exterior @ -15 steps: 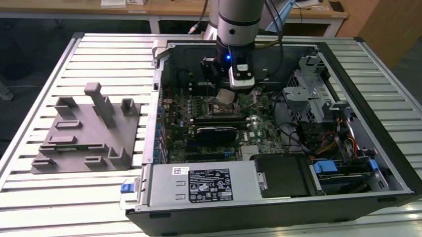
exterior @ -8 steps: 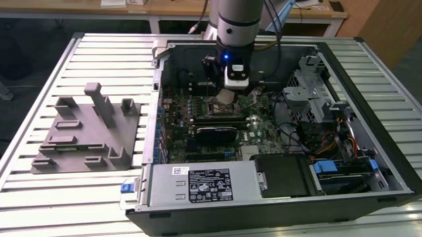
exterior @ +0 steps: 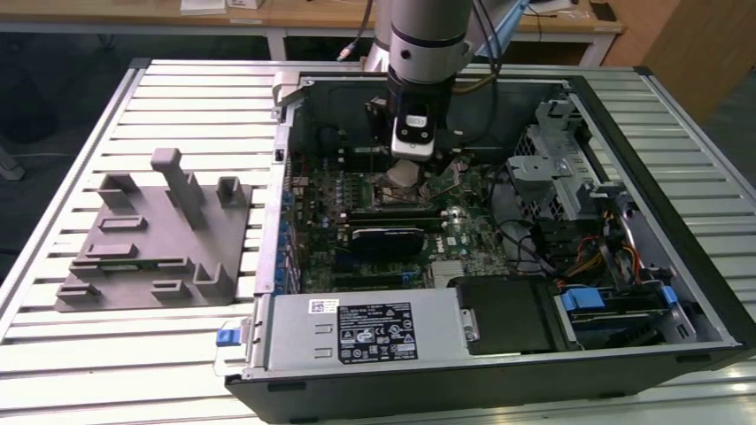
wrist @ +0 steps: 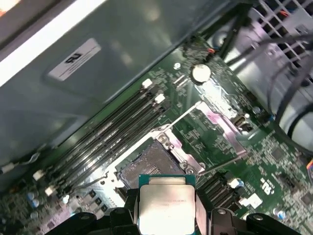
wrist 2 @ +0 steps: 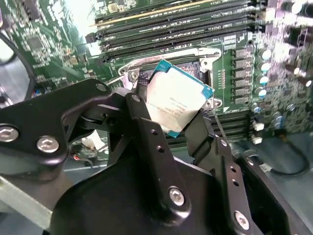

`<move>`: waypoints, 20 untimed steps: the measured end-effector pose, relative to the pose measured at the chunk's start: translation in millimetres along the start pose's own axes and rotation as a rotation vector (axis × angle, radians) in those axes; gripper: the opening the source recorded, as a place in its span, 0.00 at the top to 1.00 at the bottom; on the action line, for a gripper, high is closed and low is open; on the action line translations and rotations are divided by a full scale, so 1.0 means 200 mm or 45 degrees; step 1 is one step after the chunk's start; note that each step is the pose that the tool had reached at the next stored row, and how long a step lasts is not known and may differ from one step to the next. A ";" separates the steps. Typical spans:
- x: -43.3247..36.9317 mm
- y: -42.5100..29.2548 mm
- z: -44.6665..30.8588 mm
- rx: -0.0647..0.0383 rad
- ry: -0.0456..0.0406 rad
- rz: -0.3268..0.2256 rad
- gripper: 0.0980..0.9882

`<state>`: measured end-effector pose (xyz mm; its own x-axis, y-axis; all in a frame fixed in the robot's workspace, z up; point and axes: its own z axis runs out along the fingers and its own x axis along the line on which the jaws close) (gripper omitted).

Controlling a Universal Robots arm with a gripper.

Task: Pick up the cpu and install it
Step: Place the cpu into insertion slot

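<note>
On the worktop, toward its near edge: open computer case with a grey power supply box in its near corner. Beside the case, on the exterior view's left: grey plastic fixture, standing alone. Farther in, over the green board: gripper pointing down, fingers wide apart and clamped on two opposite edges of the cpu. Silvery top of the cpu turned up, chip held just over the open socket, not seated in it. Alongside the socket: rows of black memory slots. Past the far edge of the worktop: wooden desk
</note>
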<state>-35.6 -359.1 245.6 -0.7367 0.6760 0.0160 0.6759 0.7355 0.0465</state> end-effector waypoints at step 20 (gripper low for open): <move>0.000 0.000 0.006 -0.008 -0.022 0.472 0.50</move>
<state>-35.6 -359.1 244.3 -0.4414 0.8972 0.0160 0.8966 0.4403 0.0465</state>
